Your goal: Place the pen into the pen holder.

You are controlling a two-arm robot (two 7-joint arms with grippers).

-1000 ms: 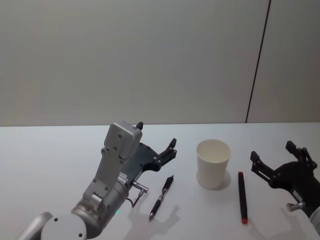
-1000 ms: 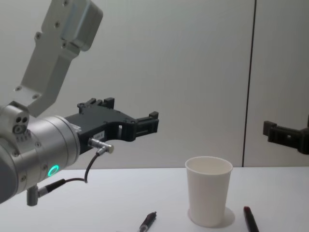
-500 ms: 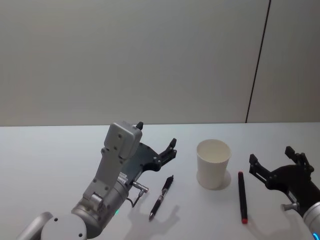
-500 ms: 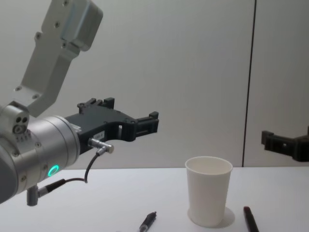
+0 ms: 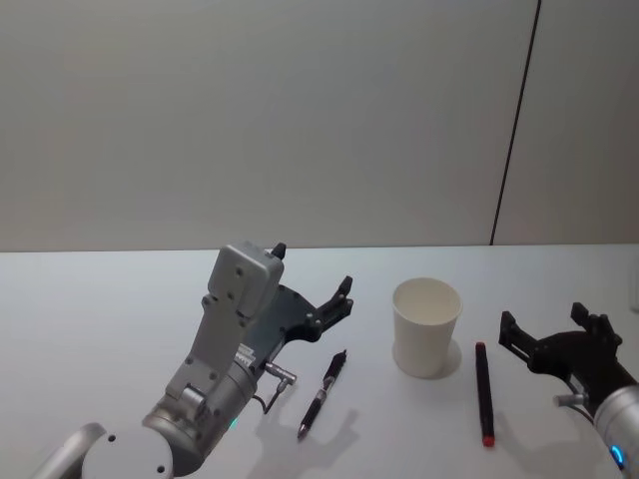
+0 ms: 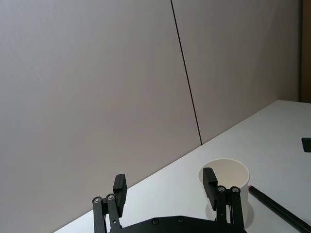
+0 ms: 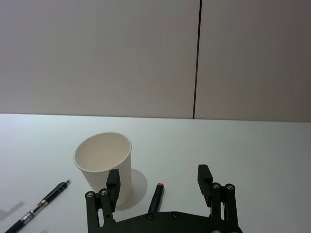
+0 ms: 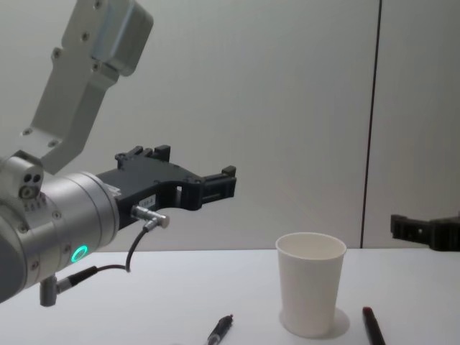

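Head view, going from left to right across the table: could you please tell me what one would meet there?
Black-and-silver pen → white paper cup → black pen with red ends → right claw, open and raised just beyond that pen.

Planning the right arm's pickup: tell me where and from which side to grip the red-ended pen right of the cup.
Probably mid-barrel, from straight above, closing across it: the red-ended pen lies flat on the table, apart from the paper cup, with the open right pincer beside it.
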